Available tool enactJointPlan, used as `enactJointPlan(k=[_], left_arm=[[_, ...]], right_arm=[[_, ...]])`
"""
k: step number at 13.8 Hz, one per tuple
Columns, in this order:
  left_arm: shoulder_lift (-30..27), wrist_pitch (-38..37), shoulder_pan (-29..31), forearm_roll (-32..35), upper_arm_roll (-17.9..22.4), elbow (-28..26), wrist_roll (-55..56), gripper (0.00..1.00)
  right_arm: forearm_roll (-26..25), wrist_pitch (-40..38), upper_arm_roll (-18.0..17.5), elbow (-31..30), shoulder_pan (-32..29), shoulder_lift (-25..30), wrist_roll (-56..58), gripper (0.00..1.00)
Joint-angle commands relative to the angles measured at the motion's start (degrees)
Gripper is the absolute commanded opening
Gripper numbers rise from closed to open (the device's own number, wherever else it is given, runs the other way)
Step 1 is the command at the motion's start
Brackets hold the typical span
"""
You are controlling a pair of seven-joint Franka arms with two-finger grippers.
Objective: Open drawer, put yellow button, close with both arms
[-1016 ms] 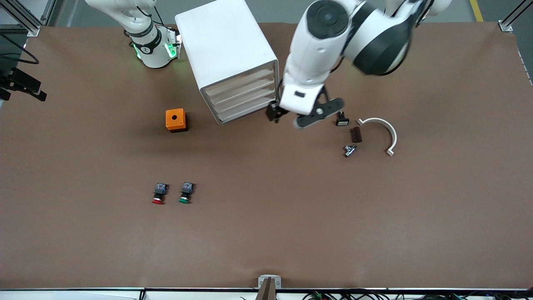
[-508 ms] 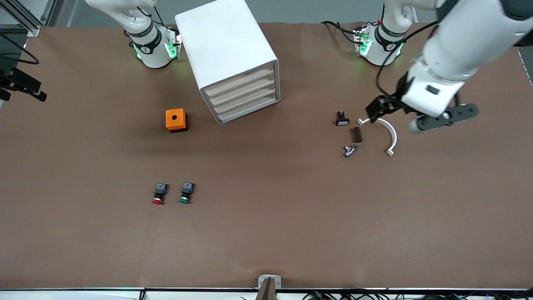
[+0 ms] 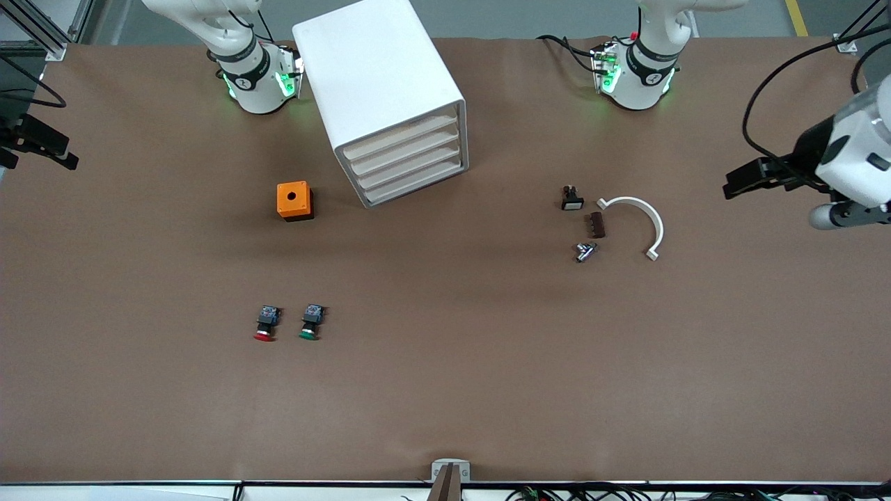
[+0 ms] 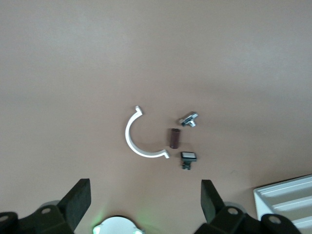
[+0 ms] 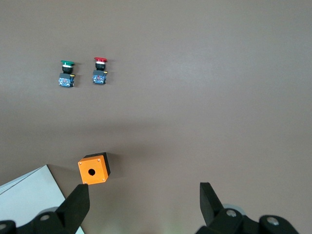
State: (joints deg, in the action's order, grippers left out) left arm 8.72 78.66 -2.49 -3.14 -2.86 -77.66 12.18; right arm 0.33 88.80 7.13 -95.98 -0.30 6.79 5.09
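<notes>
The white cabinet point(image 3: 379, 83) stands near the right arm's base, and its top drawer point(image 3: 402, 136) is shut flush like the three below it. The yellow button is out of view. My left gripper point(image 4: 145, 201) hangs open and empty, high over the left arm's end of the table; in the front view the left gripper point(image 3: 748, 177) shows at the picture's edge. My right gripper point(image 5: 144, 204) is open and empty, high over the bare table beside the orange box point(image 5: 94, 169). It shows at the left edge of the front view.
A red-capped button point(image 3: 264, 325) and a green-capped button point(image 3: 310, 322) lie side by side nearer the front camera. The orange box point(image 3: 294, 200) sits beside the cabinet. A white half ring point(image 3: 640, 219), a brown piece point(image 3: 595, 225), a metal fitting point(image 3: 585, 250) and a white-capped switch point(image 3: 572, 199) lie toward the left arm's end.
The left arm has swung away from in front of the cabinet's drawers, over the small parts, out to the left arm's end of the table. Nothing on the table moved.
</notes>
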Motion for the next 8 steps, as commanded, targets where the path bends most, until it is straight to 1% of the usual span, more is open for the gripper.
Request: enactJointPlan(k=[1,2,5,6,7,8], left_arm=[[-3.6,1.7,0.8,0.8,0.2,-6.1,-4.8,0.99],[-5.3,4.2,-0.3,0.9,2.3,-9.1,-5.2,0.99],[-10.4,16.1,-1.7,0.8,3.3,-20.8,-5.2,0.99],[-11.5,20.2,-2.0,0.8,4.0,-23.8,-5.2,0.99],[-12.2,22.9,-2.0,0.8,4.1,-25.7,-5.2,0.99],[-12.4,23.7,-1.9,0.8,4.1,-25.8,-5.2,0.99]], right_arm=[[-0.5,0.5,0.1,-0.9,0.6,0.9,0.5,1.0],[-0.5,0.4,0.1,-0.9,0.6,0.9,0.5,1.0],[-0.4,0.2,0.1,-0.9,0.6,0.9,0.5,1.0],[-0.5,0.1,0.1,-0.9,0.6,0.9,0.5,1.0],[-0.4,0.1,0.1,-0.9,0.6,0.9,0.5,1.0],[-0.5,0.1,0.1,-0.9,0.6,0.9,0.5,1.0]])
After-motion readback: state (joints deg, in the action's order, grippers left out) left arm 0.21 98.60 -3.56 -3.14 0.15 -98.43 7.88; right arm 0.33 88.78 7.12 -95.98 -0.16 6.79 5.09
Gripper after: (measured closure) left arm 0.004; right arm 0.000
